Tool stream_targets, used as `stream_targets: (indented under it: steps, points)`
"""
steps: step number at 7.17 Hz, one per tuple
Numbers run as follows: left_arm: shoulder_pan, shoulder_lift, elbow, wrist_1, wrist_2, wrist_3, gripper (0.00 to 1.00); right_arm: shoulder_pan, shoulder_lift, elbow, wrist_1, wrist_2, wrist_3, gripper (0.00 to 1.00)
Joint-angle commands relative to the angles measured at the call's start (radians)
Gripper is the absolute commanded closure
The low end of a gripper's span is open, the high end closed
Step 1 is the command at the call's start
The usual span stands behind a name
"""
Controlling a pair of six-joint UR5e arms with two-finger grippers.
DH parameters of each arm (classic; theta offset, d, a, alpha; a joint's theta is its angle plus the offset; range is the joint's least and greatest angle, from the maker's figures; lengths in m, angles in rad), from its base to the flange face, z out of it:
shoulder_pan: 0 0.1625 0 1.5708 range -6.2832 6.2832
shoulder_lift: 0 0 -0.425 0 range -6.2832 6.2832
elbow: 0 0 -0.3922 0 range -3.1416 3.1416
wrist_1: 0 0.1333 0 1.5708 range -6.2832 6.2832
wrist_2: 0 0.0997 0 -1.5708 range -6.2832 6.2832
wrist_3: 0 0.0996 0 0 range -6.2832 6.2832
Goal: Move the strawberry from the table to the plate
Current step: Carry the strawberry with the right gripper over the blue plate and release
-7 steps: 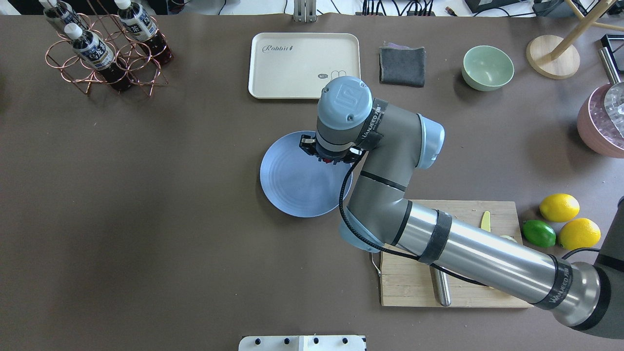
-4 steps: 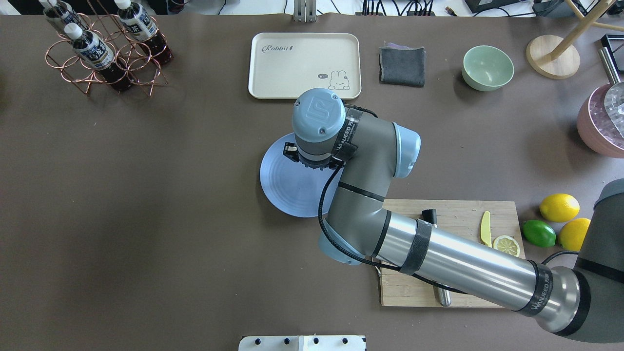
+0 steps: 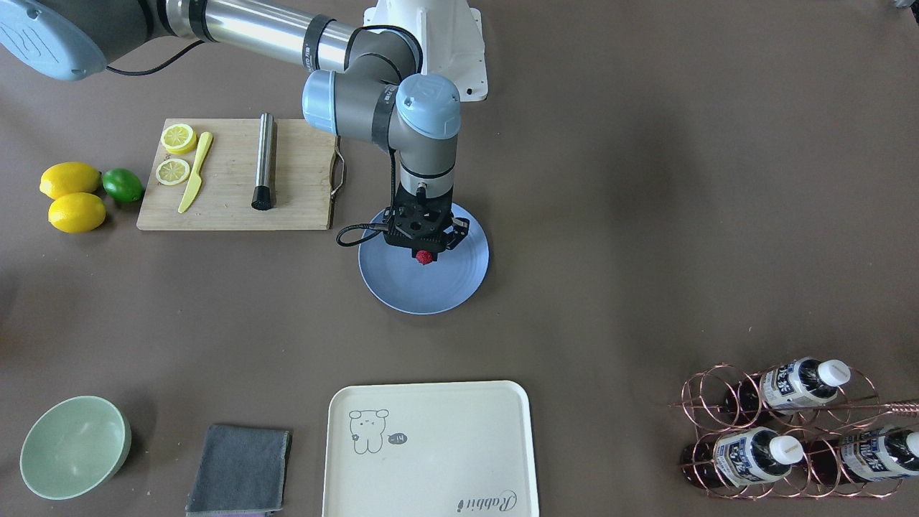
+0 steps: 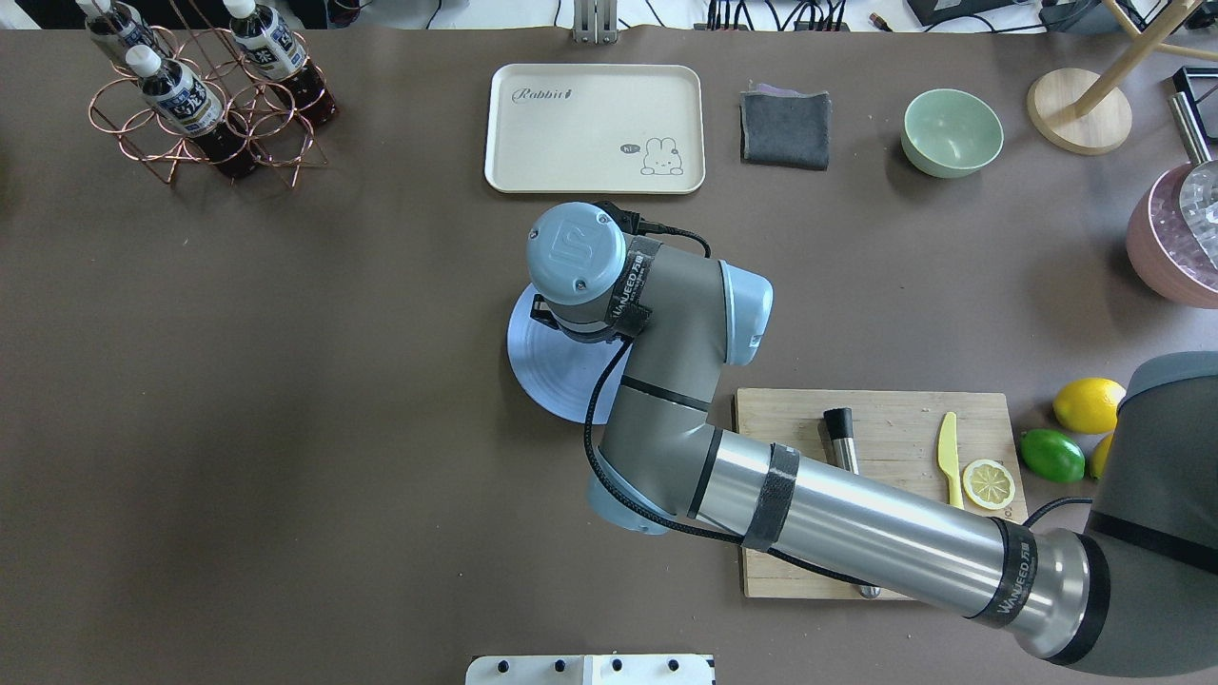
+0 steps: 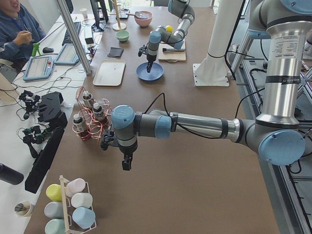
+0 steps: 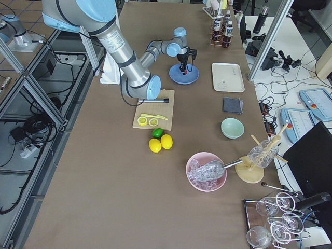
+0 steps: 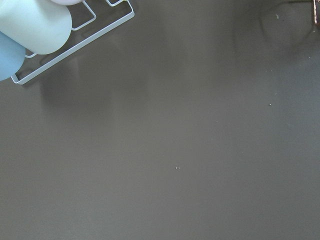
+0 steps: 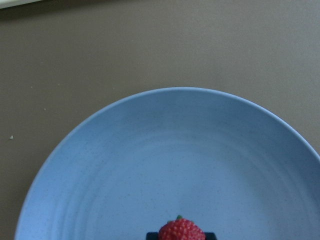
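The pale-blue plate (image 3: 431, 287) lies mid-table on the grey-brown table (image 3: 646, 179). My right gripper (image 3: 425, 253) hangs straight down over it, shut on the small red strawberry (image 3: 425, 256). In the right wrist view the strawberry (image 8: 181, 230) sits between the dark pads at the bottom edge, just above the plate (image 8: 165, 165). In the overhead view my wrist hides the gripper and berry, and only the plate's left part (image 4: 542, 366) shows. My left gripper (image 5: 126, 163) hovers over bare table far off, seen only in the exterior left view, empty, but I cannot tell whether it is open or shut.
A cream tray (image 3: 431, 449), grey cloth (image 3: 239, 468) and mint bowl (image 3: 75, 446) lie along the far side. A cutting board (image 3: 237, 176) with lemon slices, knife and metal rod sits beside the plate. Lemons and a lime (image 3: 79, 192); bottle rack (image 3: 782, 431).
My right arm has swung left in the overhead view, carrying the gripper from the plate's right rim to over its middle. The cutting board is now less covered.
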Motion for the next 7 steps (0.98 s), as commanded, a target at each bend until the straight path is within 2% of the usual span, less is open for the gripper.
stream_targets:
  steps: [1, 4, 5, 7]
  points:
    - [0.0, 0.002, 0.001, -0.002, 0.0, 0.0, 0.02, -0.006, 0.0, -0.009, 0.001, -0.019, -0.001, 0.03]
    - [0.0, 0.002, 0.003, 0.0, 0.001, 0.0, 0.02, 0.009, 0.003, 0.005, 0.002, -0.013, 0.002, 0.0]
    - [-0.002, 0.002, 0.001, -0.002, 0.001, 0.0, 0.02, 0.044, 0.002, 0.02, -0.002, 0.027, 0.0, 0.0]
    - [-0.002, 0.004, 0.004, 0.0, 0.004, 0.002, 0.02, 0.153, -0.033, 0.055, -0.016, 0.165, -0.013, 0.0]
